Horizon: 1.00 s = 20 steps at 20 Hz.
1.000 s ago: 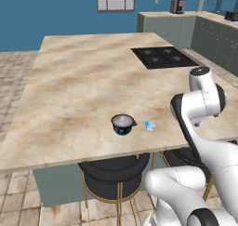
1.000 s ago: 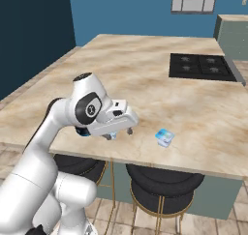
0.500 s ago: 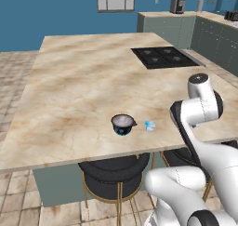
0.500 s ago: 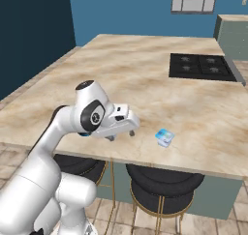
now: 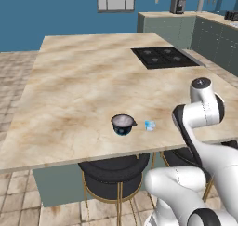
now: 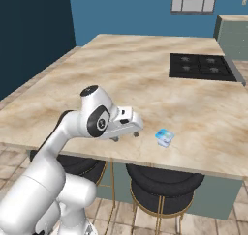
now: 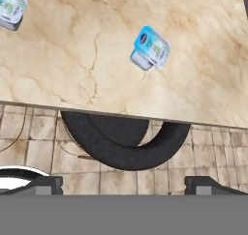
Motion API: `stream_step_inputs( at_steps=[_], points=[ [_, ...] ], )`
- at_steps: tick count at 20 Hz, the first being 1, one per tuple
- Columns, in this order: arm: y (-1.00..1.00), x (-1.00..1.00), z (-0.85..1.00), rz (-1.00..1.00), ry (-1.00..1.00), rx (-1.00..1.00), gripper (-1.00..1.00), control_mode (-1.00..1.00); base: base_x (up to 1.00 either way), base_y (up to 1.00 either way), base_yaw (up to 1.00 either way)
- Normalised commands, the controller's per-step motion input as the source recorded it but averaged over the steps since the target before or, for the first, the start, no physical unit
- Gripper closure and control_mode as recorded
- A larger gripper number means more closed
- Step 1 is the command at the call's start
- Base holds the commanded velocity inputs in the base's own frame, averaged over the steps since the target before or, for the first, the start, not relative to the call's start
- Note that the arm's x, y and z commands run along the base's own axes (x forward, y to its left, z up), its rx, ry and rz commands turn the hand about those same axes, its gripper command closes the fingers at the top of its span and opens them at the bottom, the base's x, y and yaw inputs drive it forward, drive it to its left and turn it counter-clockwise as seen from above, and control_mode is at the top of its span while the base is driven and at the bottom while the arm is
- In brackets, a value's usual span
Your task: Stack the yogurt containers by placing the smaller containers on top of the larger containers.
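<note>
The larger container [image 5: 122,124], a squat dark cup with a pale top, stands near the front edge of the marble island. Just to its right sits a smaller container [image 5: 149,125], a tiny pale-blue and white cup [image 6: 165,137]. My gripper [image 6: 126,136] hovers low by the island's front edge, left of the small cup and apart from it. The hand view looks down on the small cup [image 7: 151,49], with another small cup [image 7: 9,9] cut off at the upper left corner. My gripper [image 7: 125,183] is open and holds nothing. In the right base view my arm hides the dark cup.
A black cooktop [image 5: 162,56] is set into the island's far right part. Black round stools [image 5: 111,167] [image 7: 126,142] stand under the front edge [image 6: 145,156], below my hand. A back counter carries small appliances [image 5: 176,5].
My arm has sunk a little and the hand has edged towards the small cup. The cups stay where they were.
</note>
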Motion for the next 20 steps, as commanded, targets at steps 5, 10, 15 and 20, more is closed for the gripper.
stream_step_inputs(
  at_steps=[5, 10, 15, 20],
  points=[
    [-0.17, 0.15, -0.05, 0.0, -0.01, 0.0, -1.0, -1.0, 0.0, 0.0, 0.0],
    [-0.09, 0.23, -0.1, 0.0, -0.02, 0.0, -1.0, -1.0, 0.0, 0.0, 0.0],
    [-0.04, 0.29, -0.14, 0.01, -0.01, 0.0, -1.0, -1.0, 0.0, 0.0, 0.0],
    [-0.05, 0.26, -0.14, 0.01, 0.0, 0.0, -1.0, -1.0, 0.0, 0.0, 0.0]
  ],
)
